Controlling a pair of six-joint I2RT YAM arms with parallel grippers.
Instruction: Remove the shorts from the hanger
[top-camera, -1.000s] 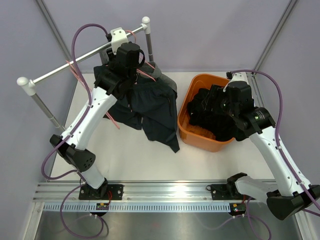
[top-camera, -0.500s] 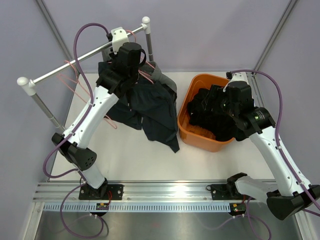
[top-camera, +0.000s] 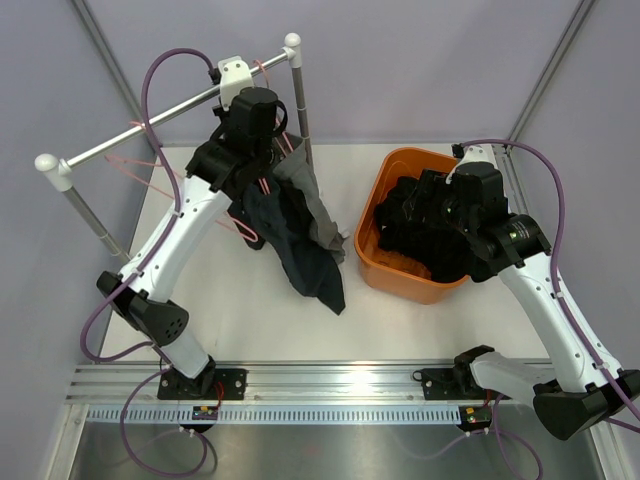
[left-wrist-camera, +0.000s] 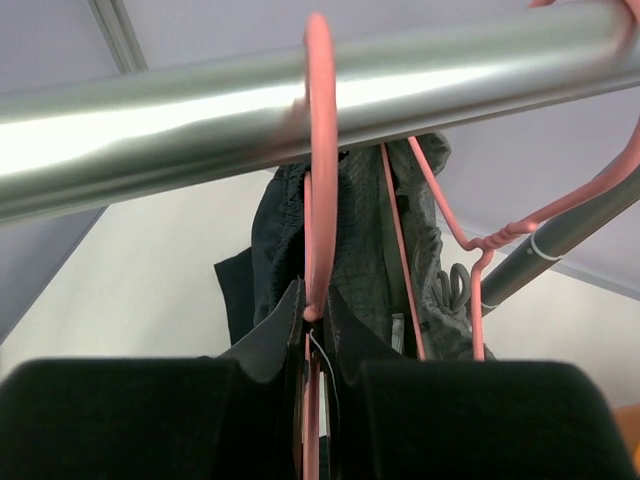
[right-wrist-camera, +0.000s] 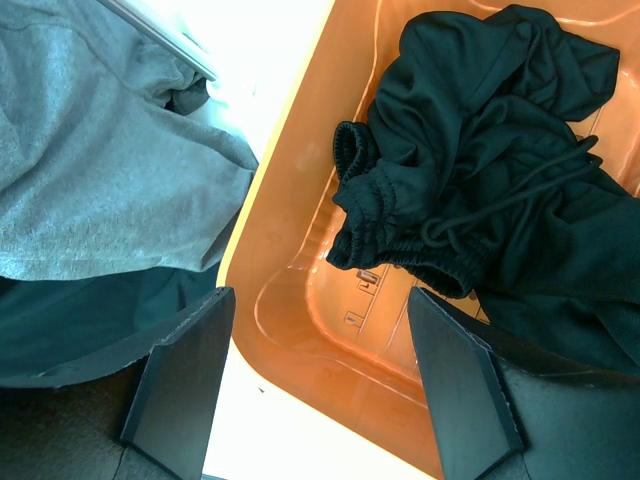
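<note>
Rail (left-wrist-camera: 150, 135): metal bar, high over the table's far left.
Basket (right-wrist-camera: 300, 200): orange, on the table's right side.
Navy shorts (top-camera: 305, 260): dark, bunched into a narrow drape under the rail. The long axis runs from the rail down toward the near right, and the hem is low, perhaps touching the table.
Grey shorts (top-camera: 305, 200): touching the navy pair's right side, hanging the same way.
Black shorts (right-wrist-camera: 500, 150): crumpled in the basket.
Hanger (left-wrist-camera: 318, 150): pink wire, hooked over the rail.
Left gripper (left-wrist-camera: 315, 330): fingers pinched narrow on the hanger wire.
Right gripper (right-wrist-camera: 322, 300): fingers spread wide, holding nothing, above the basket's rim.
</note>
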